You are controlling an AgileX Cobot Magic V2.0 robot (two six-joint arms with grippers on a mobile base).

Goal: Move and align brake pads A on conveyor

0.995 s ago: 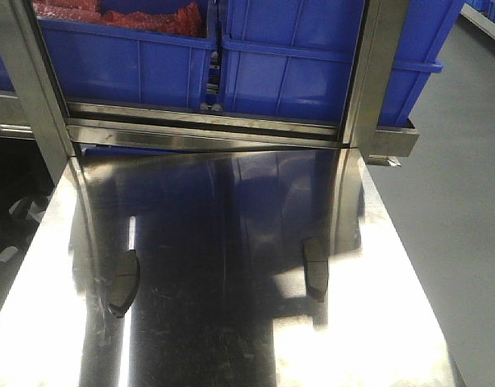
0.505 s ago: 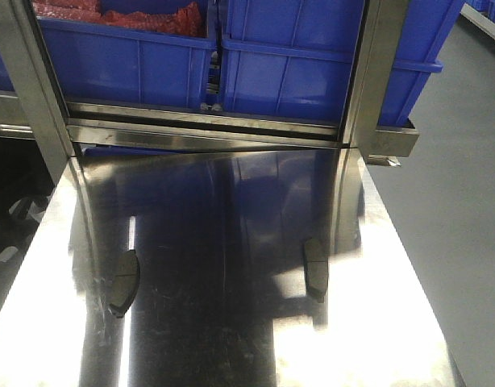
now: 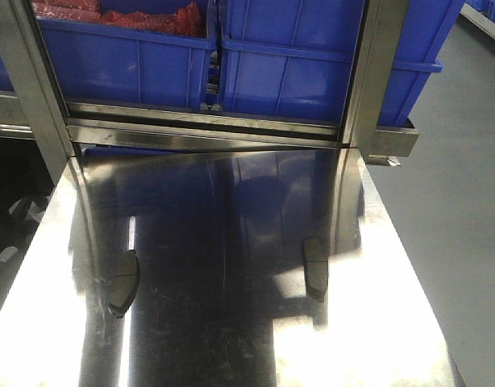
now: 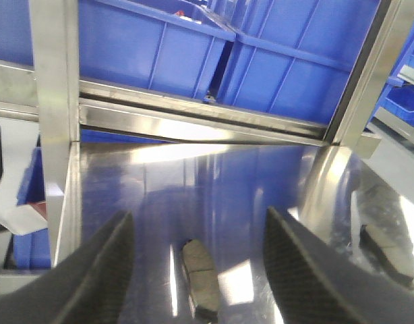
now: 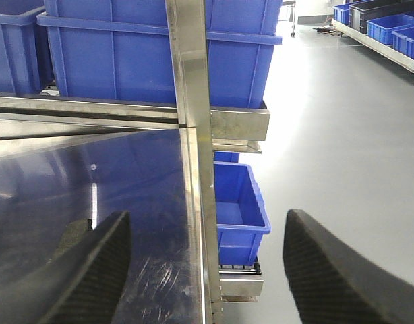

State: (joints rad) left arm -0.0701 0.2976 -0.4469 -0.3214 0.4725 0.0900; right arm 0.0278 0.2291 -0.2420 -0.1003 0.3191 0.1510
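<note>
Nothing has shifted since earlier: left pad (image 3: 124, 282) and right pad (image 3: 316, 268) lie well apart on the table (image 3: 215, 339), no conveyor in view; with left gripper (image 4: 198, 214) and right gripper (image 5: 208, 216) spread, we centre the left over its pad's narrow width before closing.

Shows the left brake pad (image 3: 124, 282) flat on the shiny steel worktop (image 3: 223, 347), near its left side, long axis running front to back. Shows a grey-brown face upward, slightly curved, with a thin groove across the middle. Shows the right brake pad (image 3: 316, 268) well apart, near the right side, roughly parallel, dark, also flat.
</note>
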